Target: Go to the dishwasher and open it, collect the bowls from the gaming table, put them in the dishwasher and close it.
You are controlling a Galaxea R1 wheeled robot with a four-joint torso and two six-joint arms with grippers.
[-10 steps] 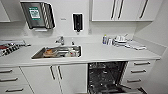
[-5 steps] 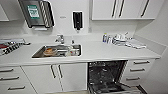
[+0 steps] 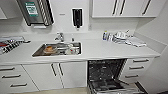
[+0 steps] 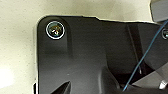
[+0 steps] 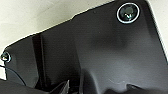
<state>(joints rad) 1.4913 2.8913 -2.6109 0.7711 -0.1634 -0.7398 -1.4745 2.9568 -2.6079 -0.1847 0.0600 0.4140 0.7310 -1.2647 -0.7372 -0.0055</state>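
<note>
The dishwasher (image 3: 106, 72) stands open under the white counter (image 3: 100, 51), to the right of the sink. Its door is folded down towards me, and the dark inside shows wire racks, with the lower rack (image 3: 112, 87) over the door. The bowls and the gaming table are out of view. The left wrist view and the right wrist view show the robot's own dark plate over a pale speckled floor (image 4: 17, 50).
A steel sink (image 3: 58, 48) with dishes in it and a faucet (image 3: 60, 37) sit left of the dishwasher. White drawers (image 3: 138, 67) flank it on the right and cabinet doors (image 3: 56, 73) on the left. Bottles and clutter (image 3: 120, 37) lie at the counter's back right.
</note>
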